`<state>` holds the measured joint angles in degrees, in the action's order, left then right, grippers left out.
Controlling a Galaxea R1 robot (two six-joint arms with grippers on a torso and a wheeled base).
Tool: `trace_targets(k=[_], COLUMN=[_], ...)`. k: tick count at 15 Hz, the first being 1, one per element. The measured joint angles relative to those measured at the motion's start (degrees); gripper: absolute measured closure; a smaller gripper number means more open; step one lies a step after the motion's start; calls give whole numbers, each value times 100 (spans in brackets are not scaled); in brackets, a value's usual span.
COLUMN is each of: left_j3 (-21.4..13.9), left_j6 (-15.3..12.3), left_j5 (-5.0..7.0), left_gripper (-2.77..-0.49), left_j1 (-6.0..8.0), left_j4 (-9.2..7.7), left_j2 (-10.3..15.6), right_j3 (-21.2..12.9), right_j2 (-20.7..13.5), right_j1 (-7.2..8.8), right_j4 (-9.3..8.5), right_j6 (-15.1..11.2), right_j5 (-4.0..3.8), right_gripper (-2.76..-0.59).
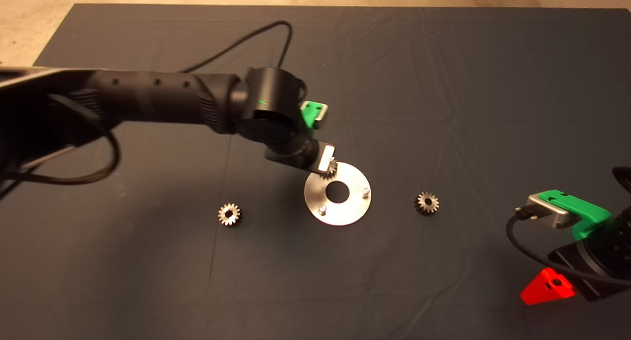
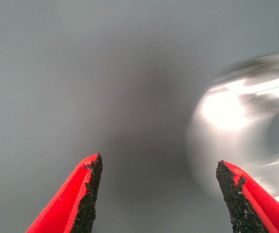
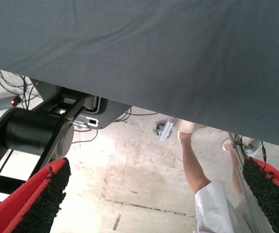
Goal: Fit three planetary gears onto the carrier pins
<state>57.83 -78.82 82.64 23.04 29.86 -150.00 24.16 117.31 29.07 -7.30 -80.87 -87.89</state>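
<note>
The shiny silver disc (image 1: pixel 355 207) lies mid-mat with two bare carrier pins (image 1: pixel 366 192) (image 1: pixel 322 210) showing. One planetary gear (image 1: pixel 331 169) sits at the disc's far rim, partly hidden by my left wrist; the pin there is hidden. A second gear (image 1: pixel 229 214) lies on the mat left of the disc, a third (image 1: pixel 426 202) right of it. My left gripper (image 2: pixel 158 194) is open and empty, beside the blurred disc (image 2: pixel 236 131). My right gripper (image 3: pixel 154 194) is open and parked at the mat's lower right (image 1: pixel 547 288).
The left arm (image 1: pixel 162 96) stretches across the mat from the left, with a black cable (image 1: pixel 246 37) looping behind it. Past the mat's edge, the right wrist view shows a person's legs (image 3: pixel 197 170) and a robot base (image 3: pixel 32 131) on the floor.
</note>
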Motion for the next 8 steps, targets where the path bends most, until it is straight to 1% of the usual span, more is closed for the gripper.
trace_targets(k=[1,2,3,4,6,7,8], left_j3=[-116,-225,-287,-296,-323,-348,-358], left_j6=[-41,-52,-92,-106,-114,-112,-114], left_j5=[260,427,468,484,476,462,462], left_gripper=[-174,-175,-179,-188,-190,-201,-204], left_j1=[5,5,5,25,50,50,50], left_j4=[-128,-250,-334,-438,-682,-788,-875], left_j2=[250,465,645,750,840,886,939], right_j3=[0,0,0,0,0,0,0], right_j2=[2,5,5,9,17,16,16], right_j1=[0,1,2,2,0,0,0], right_j4=[0,0,0,0,0,0,0], right_j6=[0,2,2,2,2,0,2], right_j5=[2,9,7,7,8,1,2], right_gripper=[-265,-265,-265,-265,-265,-265,-265])
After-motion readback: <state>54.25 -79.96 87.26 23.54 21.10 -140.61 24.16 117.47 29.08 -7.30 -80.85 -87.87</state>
